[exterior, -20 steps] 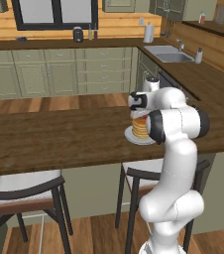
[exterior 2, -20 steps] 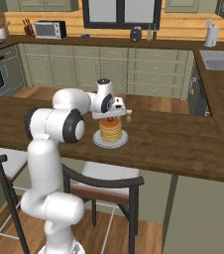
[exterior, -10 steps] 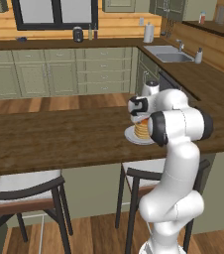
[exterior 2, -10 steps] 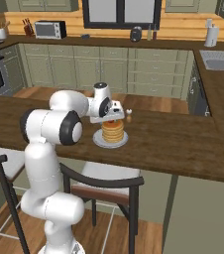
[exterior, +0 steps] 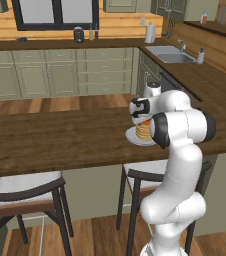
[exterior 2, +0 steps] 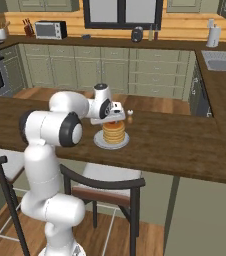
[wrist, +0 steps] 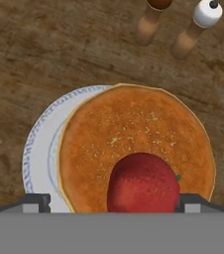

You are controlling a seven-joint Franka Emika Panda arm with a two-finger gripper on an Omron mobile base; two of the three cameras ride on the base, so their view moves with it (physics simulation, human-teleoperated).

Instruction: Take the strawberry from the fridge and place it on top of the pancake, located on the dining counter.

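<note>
Pincer [wrist: 113, 201] opened, strawberry [wrist: 142, 182] released.

2 rear views; close overhead hand view

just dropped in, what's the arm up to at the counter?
The white arm is over the dining counter, its gripper directly above the pancake stack on the white plate. In the hand view the strawberry sits on top of the pancake, between the two fingertips, and the jaws stand wide open, apart from the fruit. So the strawberry looks placed and released. Two small shakers stand on the counter just beyond the plate.
</note>
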